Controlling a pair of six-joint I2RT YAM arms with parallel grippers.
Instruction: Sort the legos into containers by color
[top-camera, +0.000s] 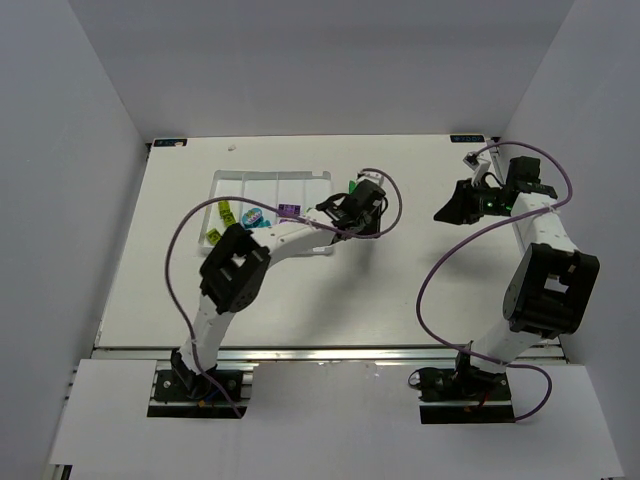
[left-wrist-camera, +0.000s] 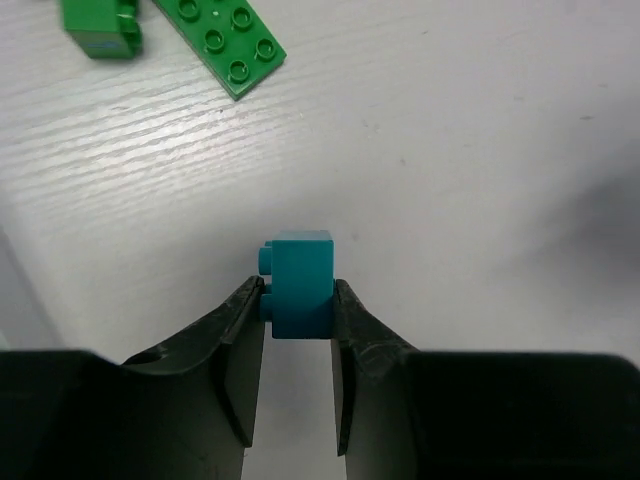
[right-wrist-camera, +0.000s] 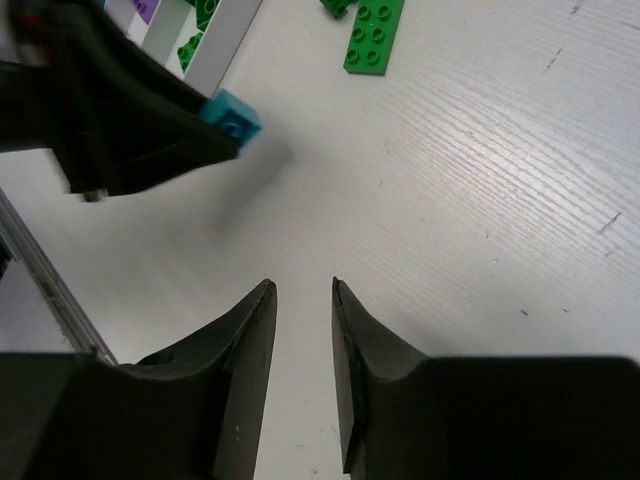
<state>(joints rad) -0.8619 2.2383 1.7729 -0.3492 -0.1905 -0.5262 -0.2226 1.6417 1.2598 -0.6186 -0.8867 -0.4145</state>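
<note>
While my left fingers (left-wrist-camera: 240, 345) pinch the teal brick (left-wrist-camera: 300, 285) by two opposite faces, it sits right at their tips, studs toward the left one.
Hard, light, slick plastic, I judge, so a square pinch across flat faces suits it. Beyond the tips, a green plate (left-wrist-camera: 220, 40) and green brick (left-wrist-camera: 100, 25) lie on the table (left-wrist-camera: 450, 150). My right fingers (right-wrist-camera: 245, 340) stand slightly apart, empty.

Clamped in left hand (left-wrist-camera: 298, 302), teal brick (left-wrist-camera: 300, 275); flat green plate (left-wrist-camera: 222, 40), green brick (left-wrist-camera: 100, 25) lie top left on white table (left-wrist-camera: 470, 200)
</note>
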